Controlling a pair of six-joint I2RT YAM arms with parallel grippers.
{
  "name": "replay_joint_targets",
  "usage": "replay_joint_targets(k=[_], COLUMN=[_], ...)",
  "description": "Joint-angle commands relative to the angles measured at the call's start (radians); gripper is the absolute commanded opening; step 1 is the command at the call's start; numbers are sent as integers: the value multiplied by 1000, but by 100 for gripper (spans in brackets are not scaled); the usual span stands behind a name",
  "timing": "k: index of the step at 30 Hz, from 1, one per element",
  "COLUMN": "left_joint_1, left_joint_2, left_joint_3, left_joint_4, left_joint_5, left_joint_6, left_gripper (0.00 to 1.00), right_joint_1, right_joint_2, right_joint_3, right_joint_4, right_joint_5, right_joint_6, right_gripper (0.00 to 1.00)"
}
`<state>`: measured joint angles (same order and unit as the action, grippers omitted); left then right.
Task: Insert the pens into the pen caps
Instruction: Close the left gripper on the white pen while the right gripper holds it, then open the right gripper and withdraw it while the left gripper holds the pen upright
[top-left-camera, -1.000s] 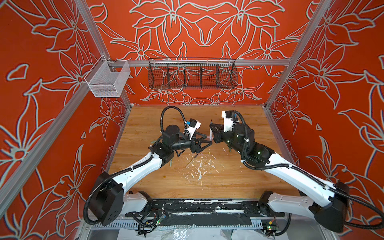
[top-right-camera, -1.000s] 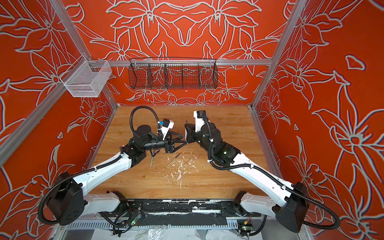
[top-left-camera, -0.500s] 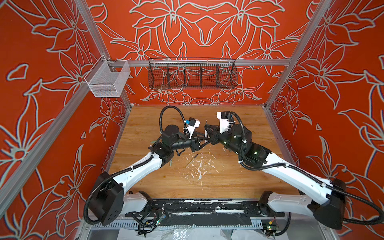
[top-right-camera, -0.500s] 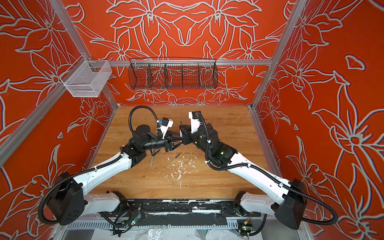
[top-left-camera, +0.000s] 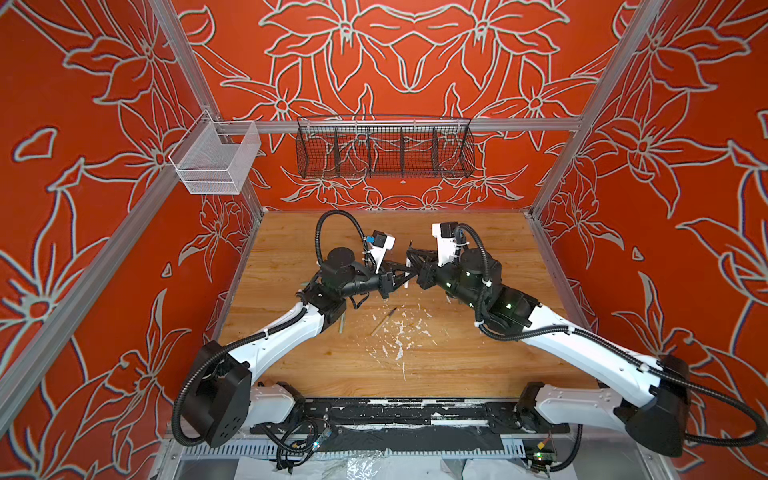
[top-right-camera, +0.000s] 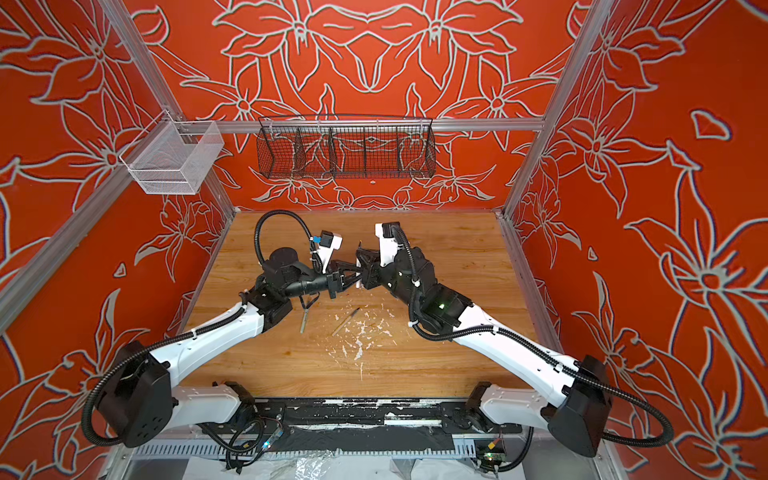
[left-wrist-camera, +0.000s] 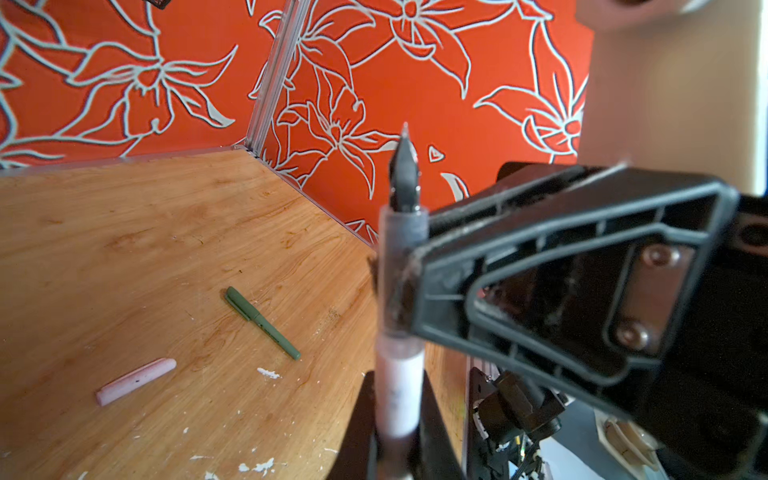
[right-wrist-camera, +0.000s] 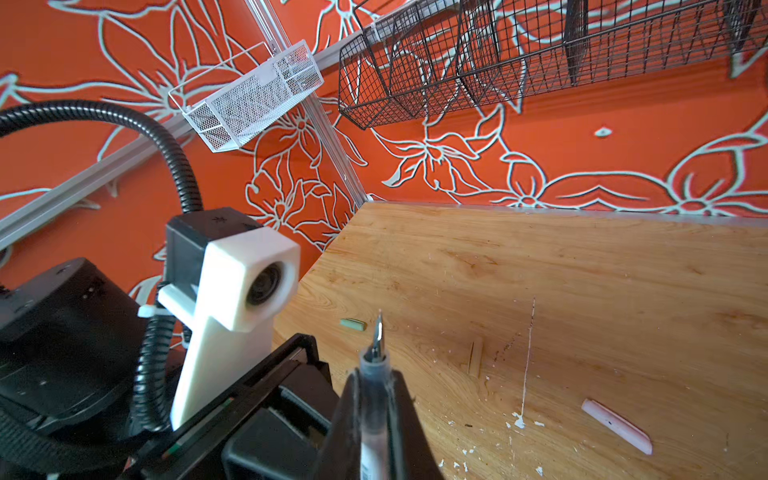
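Gripping: your left gripper (left-wrist-camera: 395, 384) is closed on the pink pen (left-wrist-camera: 400, 361) low on its pale barrel. Your right gripper (right-wrist-camera: 374, 380) clamps the same pen at the clear collar just under the nib. In both top views the two meet tip to tip above the middle of the table.
Pen in hand: you have it held clear of the wood; it is a slim round stick with a dark pointed nib, bare of any cap.
Black wire basket (top-left-camera: 384, 147): hung on the back rail and split by dividers into compartments; only the wall's flower pattern shows through its coarse grid.
White mesh basket (top-left-camera: 216, 162): box-shaped, of fine mesh, hung on the left rail; you see only the wall through it too.
Pink cap (left-wrist-camera: 136, 381): a stubby matte tube with one rounded end, lying flat on the table well apart from its pen.
Dark green pen (left-wrist-camera: 262, 322): lying flat near that cap, slim, with a clip along its thicker end.
Pale green cap (right-wrist-camera: 352, 324): short, lying alone near the table's edge.
Tan pen (top-left-camera: 384, 321): lying slantwise on the wood, just beside the white paint flecks (top-left-camera: 399, 336).
Table (top-left-camera: 457, 361): pale grained wood, speckled white in front of your grippers.
Fingers (left-wrist-camera: 561, 270): black ribbed plastic, triangular.
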<state>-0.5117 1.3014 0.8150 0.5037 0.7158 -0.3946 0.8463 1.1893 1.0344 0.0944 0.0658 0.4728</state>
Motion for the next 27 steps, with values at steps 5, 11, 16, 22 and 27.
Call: replay_joint_targets(k=[5, 11, 16, 22, 27], left_joint_1=[10, 18, 16, 8, -16], left_joint_2=[-5, -49, -105, -139, -151], left_joint_3=[1, 7, 4, 25, 28], left_joint_4=[2, -72, -108, -195, -226], left_joint_5=[-71, -194, -213, -242, -275], left_joint_6=[26, 104, 207, 303, 365], left_gripper=[0, 0, 0, 0, 0], right_joint_1=[5, 5, -26, -175, -341], right_joint_2=[-51, -120, -83, 18, 168], right_joint_3=[23, 22, 33, 40, 57], right_joint_4=[-3, -103, -314, -497, -541], right_joint_5=[-6, 112, 221, 121, -58], right_joint_6=[-16, -61, -59, 92, 115], right_gripper=[37, 44, 57, 52, 50])
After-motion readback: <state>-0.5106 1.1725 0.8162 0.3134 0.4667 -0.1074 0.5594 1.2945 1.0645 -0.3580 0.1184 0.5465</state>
